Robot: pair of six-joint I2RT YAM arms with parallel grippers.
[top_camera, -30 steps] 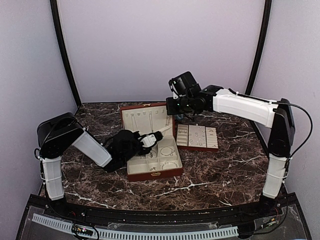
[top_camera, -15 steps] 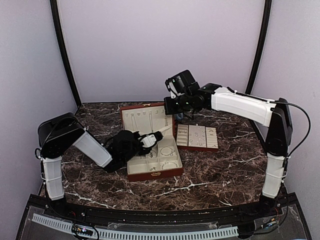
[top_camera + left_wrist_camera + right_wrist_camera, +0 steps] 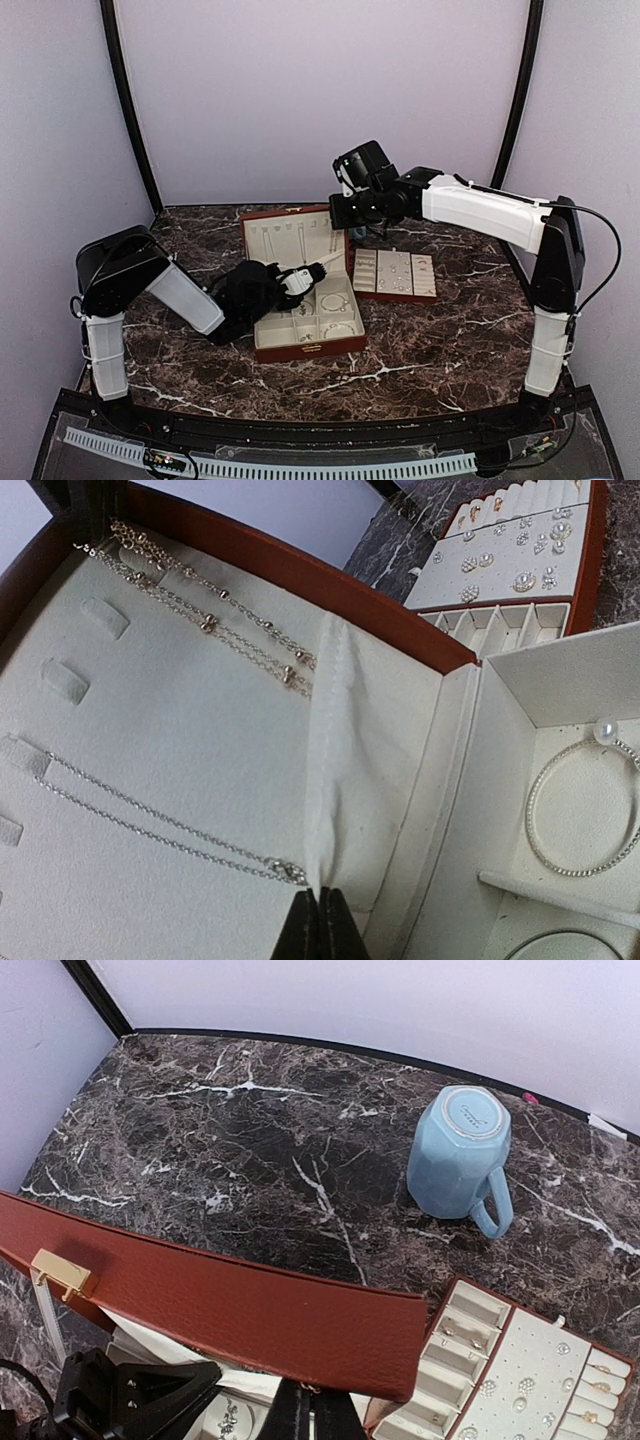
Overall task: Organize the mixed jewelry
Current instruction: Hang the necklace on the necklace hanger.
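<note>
The reddish-brown box (image 3: 305, 345) stands open with its lid upright. In the left wrist view, gold chains (image 3: 205, 622) and a silver chain (image 3: 150, 822) hang on the cream lid lining. My left gripper (image 3: 320, 922) is shut, pinching the edge of the lining's fabric pocket (image 3: 335, 770) beside the silver chain's clasp. A pearl bracelet (image 3: 580, 815) lies in a box compartment. My right gripper (image 3: 310, 1415) is shut at the lid's top edge (image 3: 250, 1310), with a tiny chain link (image 3: 322, 1393) at its tips. In the top view the left gripper (image 3: 320, 268) and right gripper (image 3: 345, 228) flank the lid.
The cream-lined tray (image 3: 395, 273) with several small earrings lies right of the box; it also shows in the right wrist view (image 3: 530, 1380) and the left wrist view (image 3: 500, 565). A light-blue mug (image 3: 462, 1150) lies upside down behind the lid.
My right arm has shifted slightly left over the lid's top edge. The left arm and the box have not visibly moved.
</note>
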